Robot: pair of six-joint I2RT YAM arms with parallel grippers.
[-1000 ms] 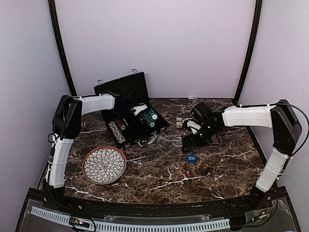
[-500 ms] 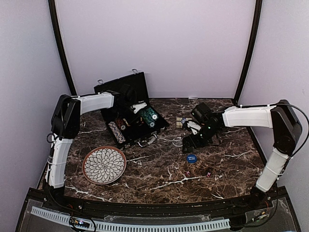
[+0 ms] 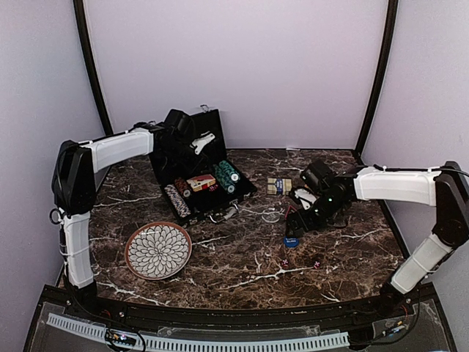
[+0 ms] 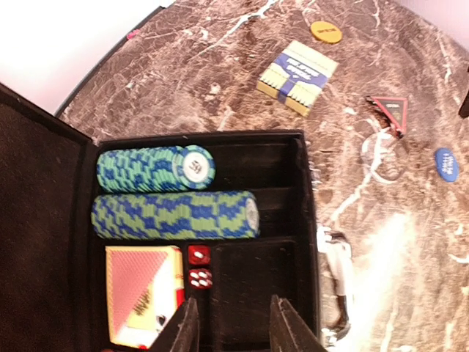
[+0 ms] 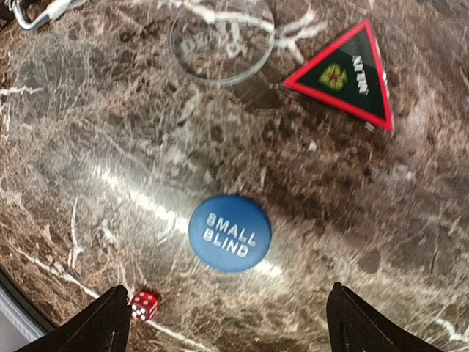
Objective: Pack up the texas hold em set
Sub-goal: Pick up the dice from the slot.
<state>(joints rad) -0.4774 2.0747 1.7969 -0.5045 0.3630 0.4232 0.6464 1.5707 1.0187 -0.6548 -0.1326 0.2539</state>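
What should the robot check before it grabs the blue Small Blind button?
1. Right gripper open: ok.
2. Small Blind button lined up between its jaws: ok.
3. Red die clear of the fingers: not ok, it sits right beside one.
4. Case open, with an empty slot: ok.
5. Left gripper empty: ok.
6. Height above the button: cannot tell.

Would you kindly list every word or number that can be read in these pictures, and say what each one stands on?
"SMALL BLIND": on the round blue button.
Clear disc: pale letters, too faint to read.
Red-edged triangle: print too blurred to read.
Card box, chip face, orange button: markings too small to read.
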